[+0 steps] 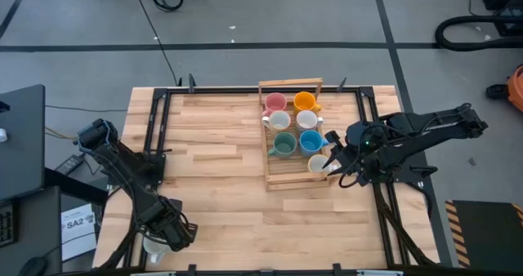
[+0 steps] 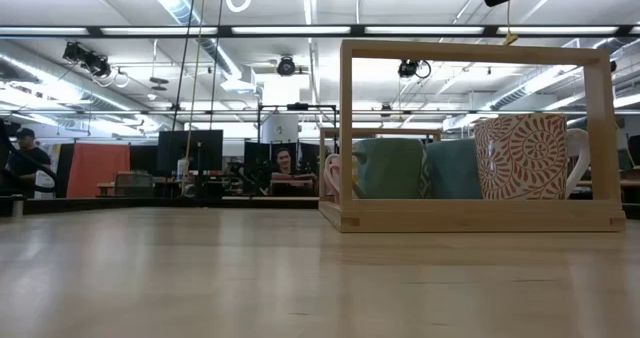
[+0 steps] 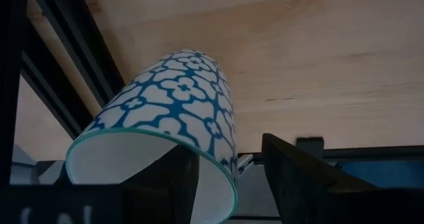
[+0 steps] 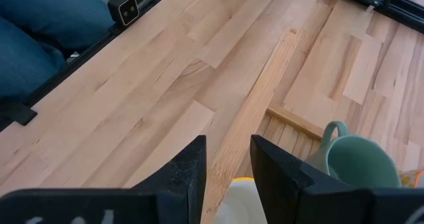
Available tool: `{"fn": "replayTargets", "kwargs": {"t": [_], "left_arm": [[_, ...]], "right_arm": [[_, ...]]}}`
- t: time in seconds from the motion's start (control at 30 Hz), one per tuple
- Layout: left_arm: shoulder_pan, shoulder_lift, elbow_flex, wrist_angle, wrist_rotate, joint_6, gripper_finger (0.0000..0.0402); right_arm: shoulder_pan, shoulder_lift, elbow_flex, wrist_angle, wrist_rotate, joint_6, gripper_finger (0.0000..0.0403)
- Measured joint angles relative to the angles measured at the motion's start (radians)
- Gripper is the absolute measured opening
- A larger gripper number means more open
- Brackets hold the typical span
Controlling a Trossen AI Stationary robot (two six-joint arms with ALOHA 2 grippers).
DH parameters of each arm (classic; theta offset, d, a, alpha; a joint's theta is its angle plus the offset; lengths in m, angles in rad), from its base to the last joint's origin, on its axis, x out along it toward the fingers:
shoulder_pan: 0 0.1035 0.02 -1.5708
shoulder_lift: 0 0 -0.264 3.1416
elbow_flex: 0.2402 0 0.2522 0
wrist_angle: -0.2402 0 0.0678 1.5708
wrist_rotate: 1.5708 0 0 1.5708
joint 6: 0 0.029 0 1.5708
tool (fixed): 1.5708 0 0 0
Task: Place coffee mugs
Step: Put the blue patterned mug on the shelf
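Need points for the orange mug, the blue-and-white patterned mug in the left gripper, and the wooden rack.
orange mug (image 1: 305, 101): high view, on its open top.
blue-and-white patterned mug (image 3: 173, 98): left wrist view, on its flowered side wall.
wooden rack (image 2: 480, 50): low view, on its top rail.

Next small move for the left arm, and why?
Probably carry the blue-patterned mug at the left gripper toward the rack: it stands upright at the table's near edge, and the spot before the green mug looks free. Right gripper waits at the rack.
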Motion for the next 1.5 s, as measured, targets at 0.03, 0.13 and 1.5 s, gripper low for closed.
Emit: {"fn": "replayTargets", "kwargs": {"t": [0.03,0.13,1.5], "left_arm": [[0.0,0.0,0.0,0.0,0.0,0.0,0.0166],[0.005,0.0,0.0,0.0,0.001,0.0,0.0146],[0.59,-0.003,0.426,-0.275,-0.233,1.0,0.0022]], "right_arm": [[0.0,0.0,0.0,0.0,0.0,0.0,0.0123],[0.0,0.0,0.0,0.0,0.0,0.0,0.0123],[0.0,0.0,0.0,0.0,0.003,-0.001,0.0123]]}}
